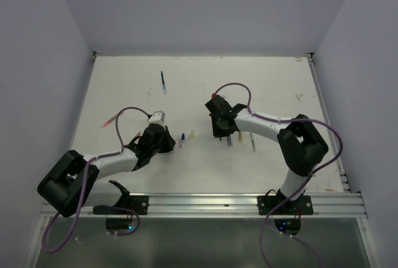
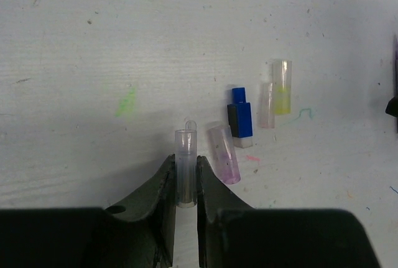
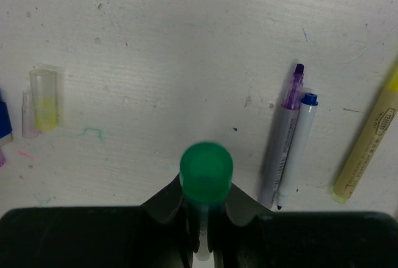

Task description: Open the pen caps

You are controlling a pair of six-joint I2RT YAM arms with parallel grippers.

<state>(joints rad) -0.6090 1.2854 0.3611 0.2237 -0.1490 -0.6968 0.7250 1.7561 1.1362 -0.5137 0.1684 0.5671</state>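
Note:
My left gripper (image 2: pixel 185 160) is shut on a clear pen cap (image 2: pixel 185 143), which pokes out forward just over the white table. Beside it lie loose pen caps: a purple-tinted one (image 2: pixel 224 155), a blue one (image 2: pixel 240 117), a pale pink one (image 2: pixel 267 106) and a yellow one (image 2: pixel 282 87). My right gripper (image 3: pixel 205 188) is shut on a pen with a green end (image 3: pixel 206 165), pointing at the camera. In the top view the left gripper (image 1: pixel 165 140) is just left of the caps (image 1: pixel 183 138), and the right gripper (image 1: pixel 219 132) is to their right.
Uncapped purple (image 3: pixel 283 137), blue (image 3: pixel 297 150) and yellow (image 3: pixel 367 143) pens lie right of the right gripper. A dark blue pen (image 1: pixel 163 82) lies at the back of the table. A reddish pen (image 1: pixel 108 121) lies at the left. Walls close in three sides.

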